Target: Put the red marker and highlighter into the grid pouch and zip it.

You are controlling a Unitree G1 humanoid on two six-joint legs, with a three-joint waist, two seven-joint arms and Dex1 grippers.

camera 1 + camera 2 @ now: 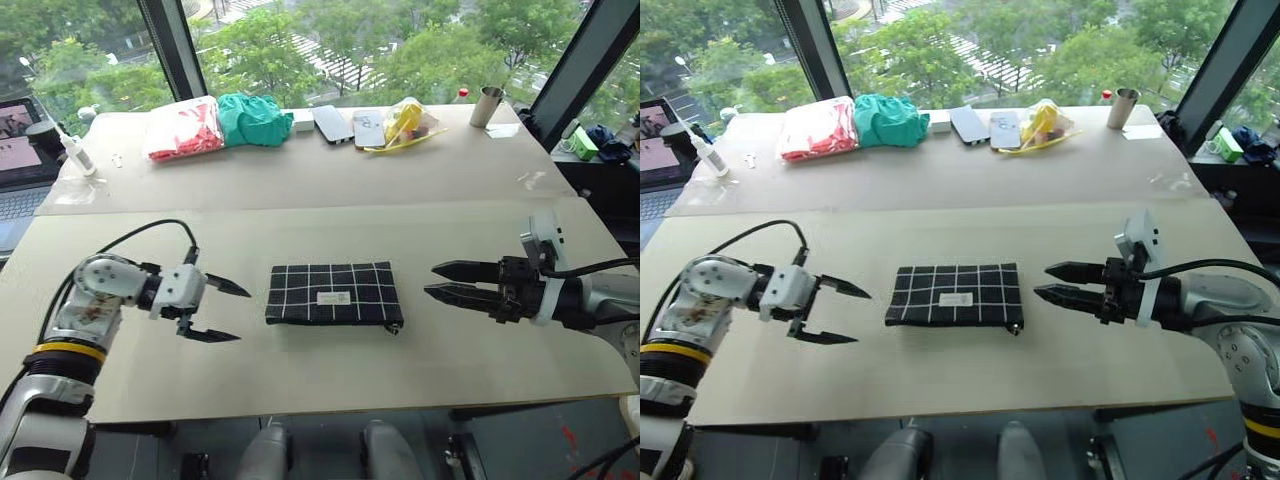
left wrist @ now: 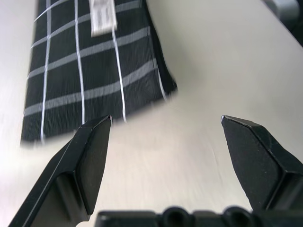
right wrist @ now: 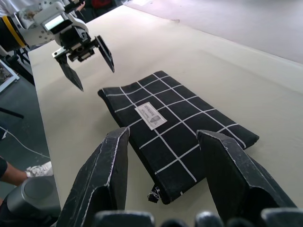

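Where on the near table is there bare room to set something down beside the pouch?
Bare strips lie between the grid pouch and each open gripper, left and right, and along the near edge. The far table is crowded along its back with cloths and phones.

The left gripper [image 2: 165, 125] hangs over the pale table [image 2: 227, 61] with its two black fingers [image 2: 87, 156] spread wide apart, just short of the grid pouch's [image 2: 90, 66] edge; a white label [image 2: 103, 16] shows on the pouch.
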